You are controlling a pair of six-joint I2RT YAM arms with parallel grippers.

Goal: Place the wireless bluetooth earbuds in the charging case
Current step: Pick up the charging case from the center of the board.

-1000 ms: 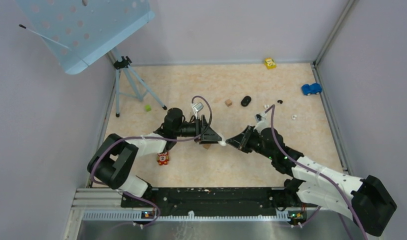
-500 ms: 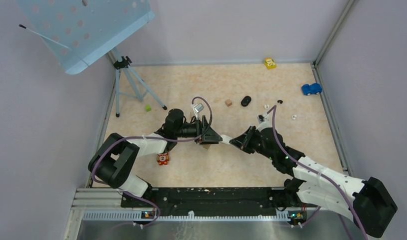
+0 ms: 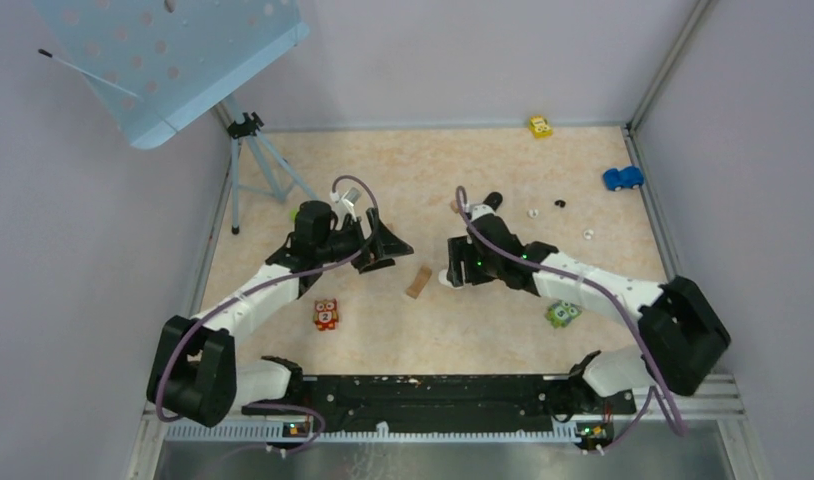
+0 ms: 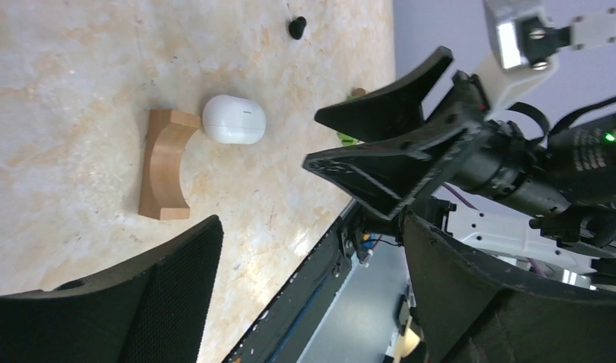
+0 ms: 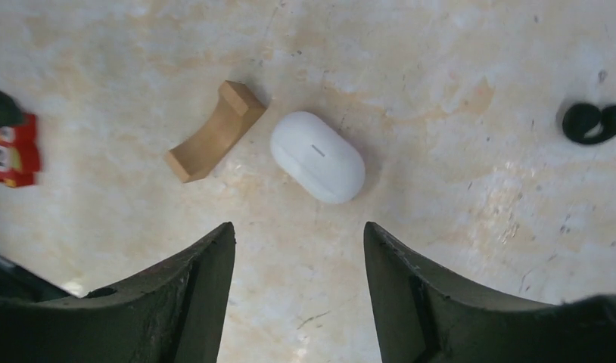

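Note:
The white charging case (image 5: 318, 156) lies shut on the table, its end close to a tan curved wooden block (image 5: 214, 133). It also shows in the left wrist view as the case (image 4: 234, 119). My right gripper (image 5: 299, 227) hangs open just short of the case, with nothing between its fingers. From above, the right gripper (image 3: 453, 273) partly hides the case. My left gripper (image 3: 389, 252) stands open and empty, left of the block (image 3: 419, 281). Its own view shows the left gripper (image 4: 311, 227) wide open. Tiny white earbuds (image 3: 532, 213) and a black earbud (image 3: 560, 203) lie far right. Another black earbud (image 5: 592, 122) lies right of the case.
A red numbered toy block (image 3: 325, 315) sits at the near left and a green toy (image 3: 561, 313) by the right arm. A tripod (image 3: 253, 160) stands at the back left. A blue car (image 3: 622, 178) and a yellow toy (image 3: 540, 126) lie at the back right.
Both grippers have opened and drawn apart from where they met. The white case now lies free on the table beside the wooden block. The left arm swung back left, the right arm swung left.

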